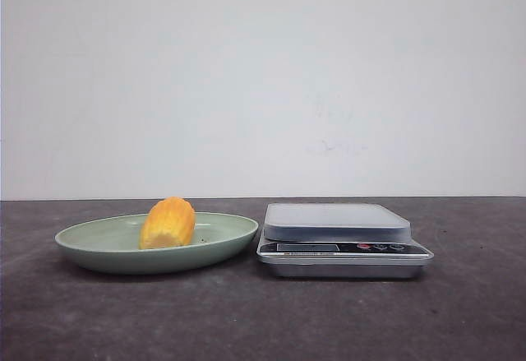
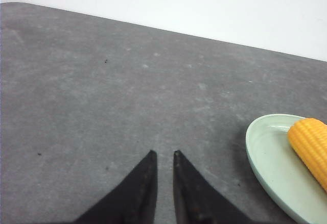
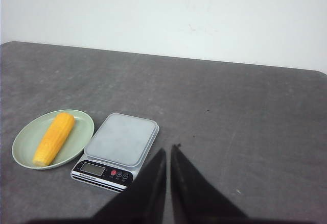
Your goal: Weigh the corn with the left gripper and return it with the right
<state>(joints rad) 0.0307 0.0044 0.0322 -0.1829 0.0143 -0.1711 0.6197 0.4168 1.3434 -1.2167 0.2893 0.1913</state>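
Note:
The corn [image 1: 168, 223], a yellow-orange cob with ribbed kernel rows, lies on the pale green plate [image 1: 90, 250] at the table's left. The silver kitchen scale [image 1: 337, 223] stands just right of the plate, its platform bare. Neither gripper shows in the front view. In the left wrist view my left gripper [image 2: 164, 153] hangs over bare table, its black fingers a narrow slit apart and empty, with the plate [image 2: 263, 155] and corn [image 2: 310, 142] off to one side. My right gripper [image 3: 169, 147] is shut and empty, beside the scale [image 3: 121, 140], with the corn [image 3: 53, 138] beyond it.
The dark grey table [image 1: 263, 320] ends at a white wall [image 1: 263, 81] behind. The scale's display and buttons [image 1: 341, 247] face the robot. Nothing else stands on the table in these views.

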